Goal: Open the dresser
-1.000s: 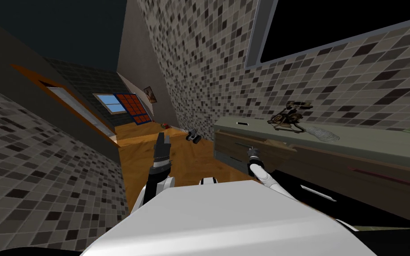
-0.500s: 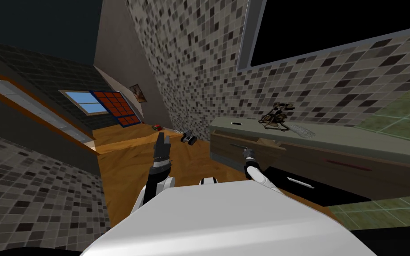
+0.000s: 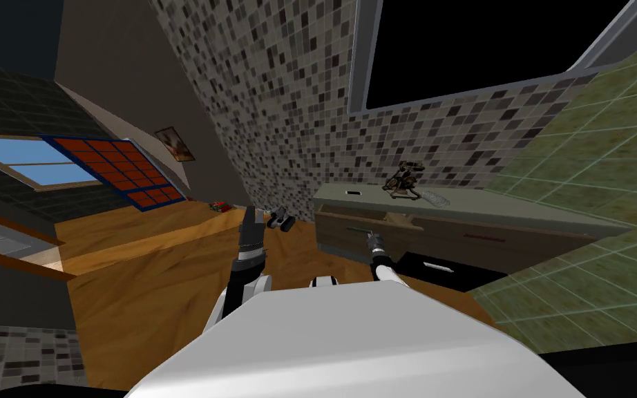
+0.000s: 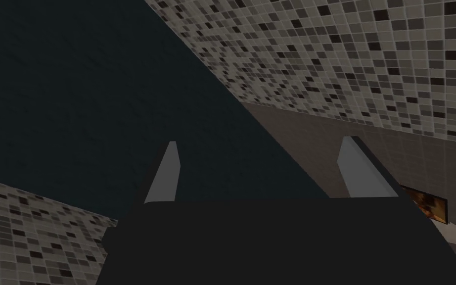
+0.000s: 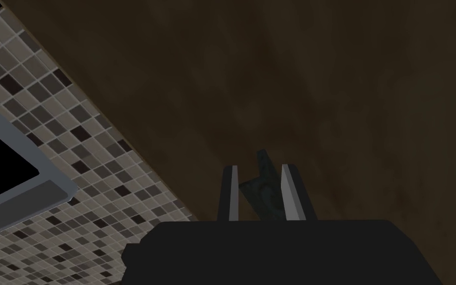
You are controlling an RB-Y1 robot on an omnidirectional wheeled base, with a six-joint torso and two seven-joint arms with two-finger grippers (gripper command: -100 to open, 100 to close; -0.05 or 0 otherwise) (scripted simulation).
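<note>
The dresser [image 3: 490, 238] has a dark brown front and a grey-green top and stands against the tiled wall. Its top left drawer [image 3: 341, 242] sticks out a little from the front. My right gripper [image 3: 371, 237] is at that drawer's thin dark handle [image 3: 358, 230]. In the right wrist view the right gripper [image 5: 259, 166] is shut on the handle [image 5: 264, 190], with the brown drawer front [image 5: 321, 99] close behind. My left gripper [image 3: 252, 215] is raised over the wooden floor, left of the dresser. In its wrist view the left gripper [image 4: 260, 142] stands open and holds nothing.
A dark ornament [image 3: 404, 181] and a mesh object [image 3: 436, 199] lie on the dresser top. A toy car [image 3: 282, 220] sits on the floor by the dresser's left end. A lower drawer front [image 3: 438, 266] shows dark below. Wooden floor [image 3: 144, 276] lies open to the left.
The whole head view has swung, so my body has moved; the dresser now looks smaller and farther off. My right gripper stays on the handle. The left arm holds its pose.
</note>
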